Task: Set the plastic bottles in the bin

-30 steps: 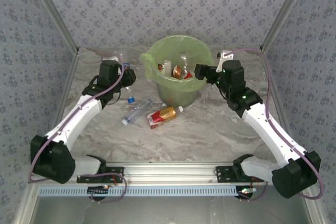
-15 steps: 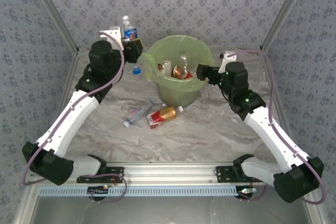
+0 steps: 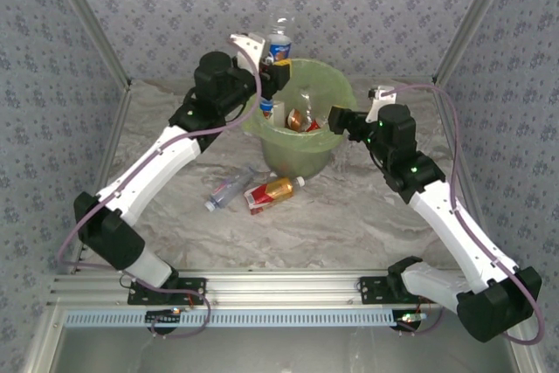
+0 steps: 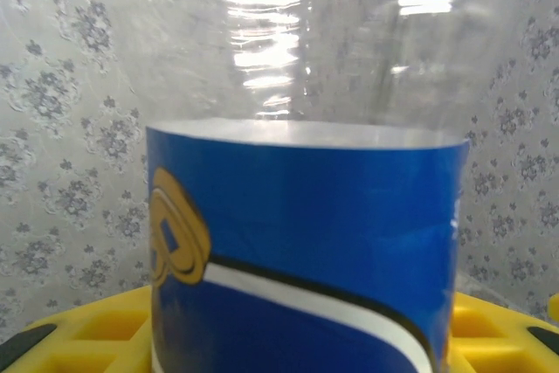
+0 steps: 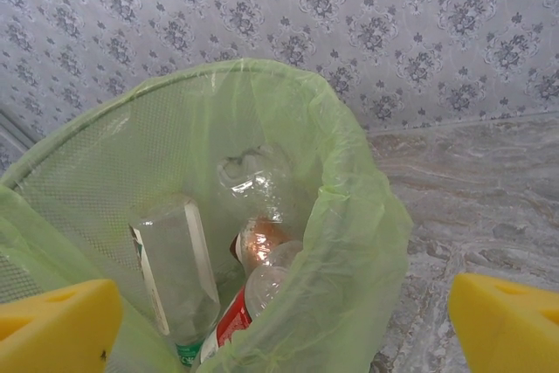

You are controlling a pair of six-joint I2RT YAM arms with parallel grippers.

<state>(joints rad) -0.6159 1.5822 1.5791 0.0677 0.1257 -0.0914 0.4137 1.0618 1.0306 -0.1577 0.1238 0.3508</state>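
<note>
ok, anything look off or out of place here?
Nothing spilled or damaged. Two bottles lie on their sides on the table in front of the bin: a clear bottle and a red-labelled bottle, side by side.

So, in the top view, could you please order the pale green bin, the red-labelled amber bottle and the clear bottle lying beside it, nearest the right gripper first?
1. Pale green bin, immediately left of the right gripper.
2. Red-labelled amber bottle, lying in front of the bin.
3. Clear bottle, just left of it.
</note>
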